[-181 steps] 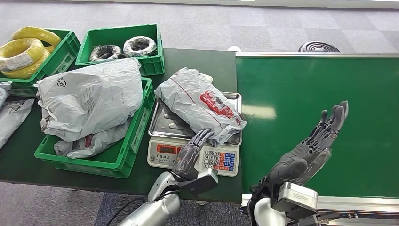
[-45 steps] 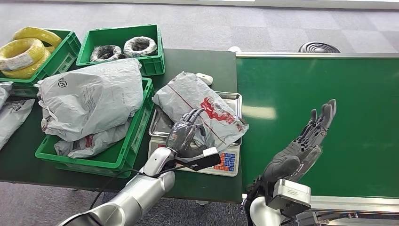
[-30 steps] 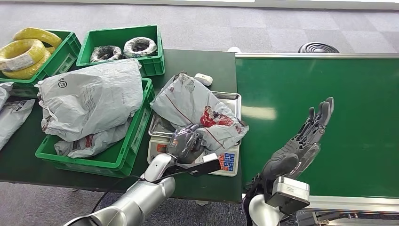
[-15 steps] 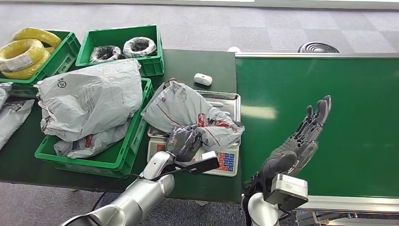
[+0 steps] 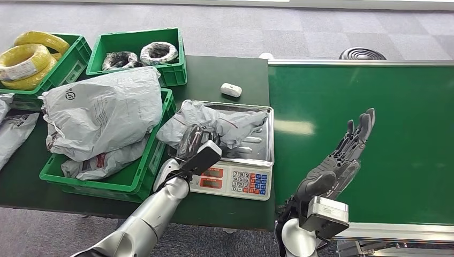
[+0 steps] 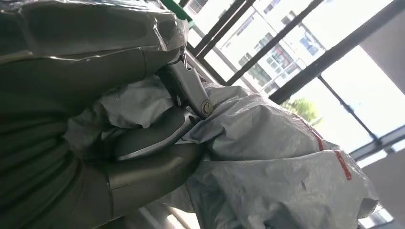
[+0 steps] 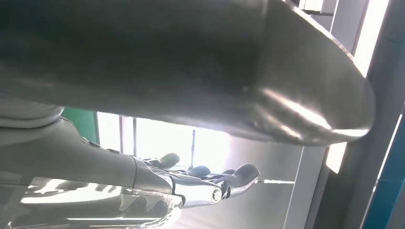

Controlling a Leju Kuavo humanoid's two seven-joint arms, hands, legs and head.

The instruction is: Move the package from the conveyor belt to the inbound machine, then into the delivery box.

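While the grey package (image 5: 214, 122) lies crumpled across the steel pan of the scale (image 5: 257, 155), its left end overhanging toward the green crate (image 5: 140, 174), it is gripped by the left hand (image 5: 190, 141) w/ fingers closed into the plastic; the same grip is seen close-up in the left wrist view (image 6: 157, 143). The right hand (image 5: 342, 155) is held above the conveyor belt (image 5: 407, 118), fingers extended and slightly apart, nothing held or touched. Approx. behind the scale, a small white device (image 5: 231, 90) is set on the table.
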